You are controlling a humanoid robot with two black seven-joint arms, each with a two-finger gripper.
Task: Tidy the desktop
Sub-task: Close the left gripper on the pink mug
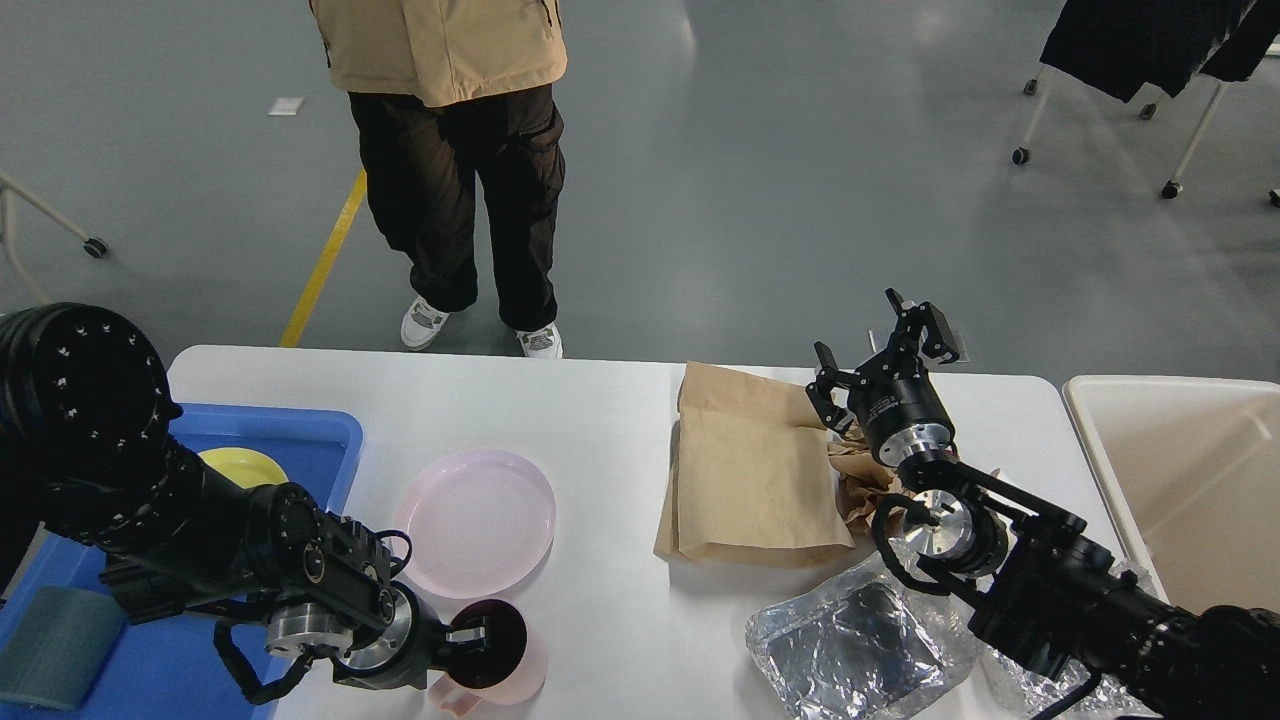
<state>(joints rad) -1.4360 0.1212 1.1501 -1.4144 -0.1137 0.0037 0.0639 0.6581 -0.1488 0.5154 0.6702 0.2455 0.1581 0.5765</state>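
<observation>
Below, white desktop (600, 430) under raised, spread-fingered right gripper (880, 345).

Smooth matt desktop (600, 420); creased paper bag (750, 480); crinkly shiny foil (850, 640).

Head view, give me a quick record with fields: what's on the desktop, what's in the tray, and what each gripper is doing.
desktop: pink plate, pink cup, paper bag, crumpled paper, foil
tray: yellow plate, grey-green block
bin: right of desktop, nothing seen inside
left gripper: at the cup's rim, grip unclear
right gripper: open, above the crumpled paper
person: standing beyond the far edge
</observation>
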